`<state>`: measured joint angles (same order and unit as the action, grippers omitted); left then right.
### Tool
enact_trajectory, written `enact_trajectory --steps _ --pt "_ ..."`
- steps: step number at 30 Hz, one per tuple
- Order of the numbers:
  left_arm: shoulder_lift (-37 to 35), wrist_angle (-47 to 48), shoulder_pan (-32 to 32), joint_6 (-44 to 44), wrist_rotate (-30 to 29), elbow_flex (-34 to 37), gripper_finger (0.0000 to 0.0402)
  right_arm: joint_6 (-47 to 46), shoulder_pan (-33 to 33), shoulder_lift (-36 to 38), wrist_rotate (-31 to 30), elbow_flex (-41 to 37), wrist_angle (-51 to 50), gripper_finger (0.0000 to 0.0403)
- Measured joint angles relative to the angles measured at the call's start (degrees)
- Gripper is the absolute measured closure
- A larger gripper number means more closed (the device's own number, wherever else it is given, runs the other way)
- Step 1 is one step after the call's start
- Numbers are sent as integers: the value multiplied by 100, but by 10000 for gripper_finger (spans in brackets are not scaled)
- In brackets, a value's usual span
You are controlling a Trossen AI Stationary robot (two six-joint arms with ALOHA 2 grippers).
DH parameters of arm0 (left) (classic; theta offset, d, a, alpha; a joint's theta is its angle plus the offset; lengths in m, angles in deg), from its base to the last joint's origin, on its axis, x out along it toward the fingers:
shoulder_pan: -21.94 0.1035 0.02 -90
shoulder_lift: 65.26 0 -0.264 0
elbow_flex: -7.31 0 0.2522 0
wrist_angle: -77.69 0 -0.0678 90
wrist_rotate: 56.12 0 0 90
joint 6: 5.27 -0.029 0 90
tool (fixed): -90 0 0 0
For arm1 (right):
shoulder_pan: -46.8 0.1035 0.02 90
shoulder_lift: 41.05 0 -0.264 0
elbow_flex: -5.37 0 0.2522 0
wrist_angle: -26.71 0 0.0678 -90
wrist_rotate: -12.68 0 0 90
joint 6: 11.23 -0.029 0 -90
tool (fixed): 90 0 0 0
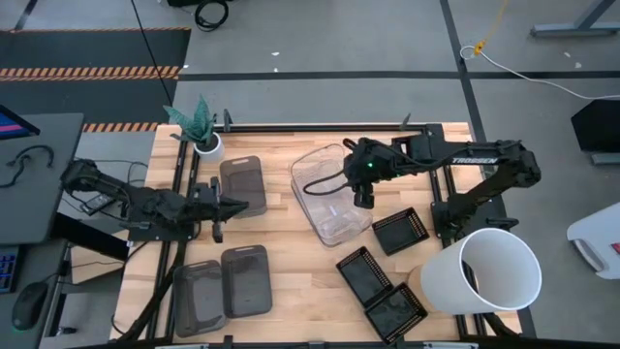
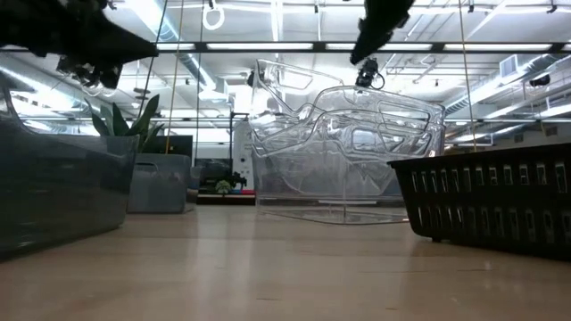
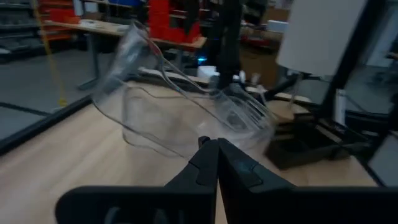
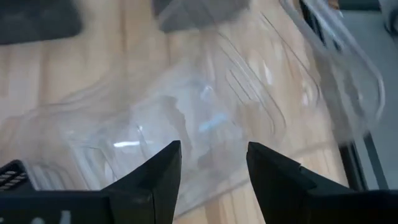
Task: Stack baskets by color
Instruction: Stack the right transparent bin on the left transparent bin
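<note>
Clear baskets [image 1: 329, 194] sit nested mid-table, the upper one tilted up on the lower [image 2: 348, 147]. Three grey baskets lie on the left: one further back [image 1: 242, 184] and two side by side near the front edge [image 1: 225, 288]. Three black mesh baskets [image 1: 383, 274] lie on the right. My right gripper [image 1: 363, 199] hangs open just above the clear baskets [image 4: 205, 118], fingers slanting down, nothing between them. My left gripper [image 1: 221, 206] is shut and empty, held level above the table beside the far grey basket, pointing toward the clear baskets [image 3: 186, 112].
A large white lamp stands at the front right, next to the black baskets. A small white plant pot [image 1: 205, 145] stands at the far left corner. Bare wood shows at mid-table near the front edge [image 1: 300, 281].
</note>
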<state>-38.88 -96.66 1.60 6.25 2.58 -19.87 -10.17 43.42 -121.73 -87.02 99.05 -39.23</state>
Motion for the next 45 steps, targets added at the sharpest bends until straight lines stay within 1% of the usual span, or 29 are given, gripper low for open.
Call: enact_trajectory --steps 5,10,13,16,20,24,28,33,36,41,45 --pt "818 84 415 -16 -45 -511 391 -719 -7 110 -432 -373 -81 216" --pt "1452 273 739 -12 -53 -982 379 -1215 -2 140 -949 -385 -356 216" --pt "1775 313 850 -12 -13 -1182 357 -1372 -7 196 -1128 -385 -410 216" --pt "2065 294 907 -26 187 -1328 324 -1423 -52 209 -1205 -408 -328 216" --pt "2401 459 839 -292 312 -1444 279 -1632 -193 209 -1216 -582 102 216" --pt "2595 768 688 -319 315 -1550 245 -1802 -243 204 -1154 -919 437 216" --pt "2622 782 589 -318 318 -1554 230 -2127 -263 204 -1132 -1194 656 216" --pt "2622 773 591 -291 316 -1554 229 -2384 -244 77 -1166 -1429 937 216" --pt "2618 775 591 -292 316 -1554 229 -2402 -251 -92 -1190 -1524 1293 216" --pt "2618 769 591 -276 316 -1557 230 -2406 -325 -356 -1117 -1543 1450 216" --pt "2618 771 591 -295 316 -1557 230 -2508 -404 -544 -1024 -1543 1450 231"
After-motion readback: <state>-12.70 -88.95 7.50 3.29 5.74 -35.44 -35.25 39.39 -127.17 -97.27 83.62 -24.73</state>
